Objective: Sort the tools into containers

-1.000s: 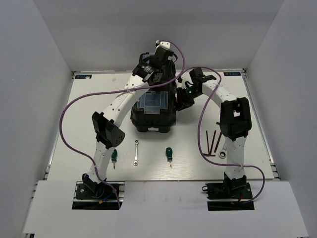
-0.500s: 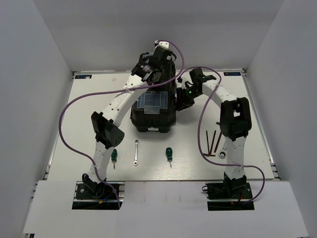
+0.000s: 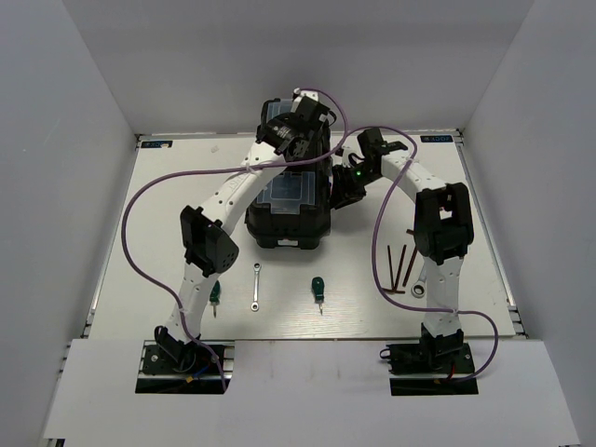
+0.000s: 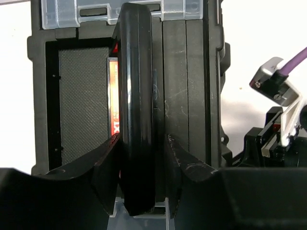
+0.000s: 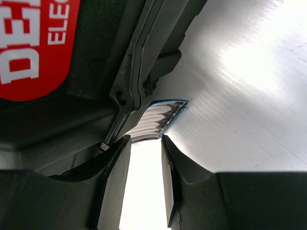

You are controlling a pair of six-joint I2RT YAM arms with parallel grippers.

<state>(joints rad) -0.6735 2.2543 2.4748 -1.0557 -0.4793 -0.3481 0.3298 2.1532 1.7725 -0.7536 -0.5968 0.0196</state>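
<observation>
The black toolbox (image 3: 289, 209) stands at the table's middle back. My left gripper (image 3: 300, 130) (image 4: 142, 139) is above it, closing around the lid's black handle (image 4: 136, 86), which has a red mark beside it. A clear-lidded bin (image 3: 287, 191) shows on the lid. My right gripper (image 3: 345, 191) (image 5: 145, 139) is slightly open and empty, low against the toolbox's right side (image 5: 72, 96) by a flat silvery, blue-edged thing. Two green screwdrivers (image 3: 215, 294) (image 3: 318, 288), a small wrench (image 3: 255, 285), the hex keys (image 3: 399, 265) and a larger wrench (image 3: 421, 290), half hidden by the right arm, lie on the table.
White walls enclose the table (image 3: 168, 214) on the left, back and right. Purple cables (image 3: 130, 233) loop from both arms over the table. The right arm's elbow (image 3: 442, 223) hangs over the hex keys.
My left gripper has come down a little around the handle, and the lid's far edge with a clear bin now shows behind it. The right arm has not moved.
</observation>
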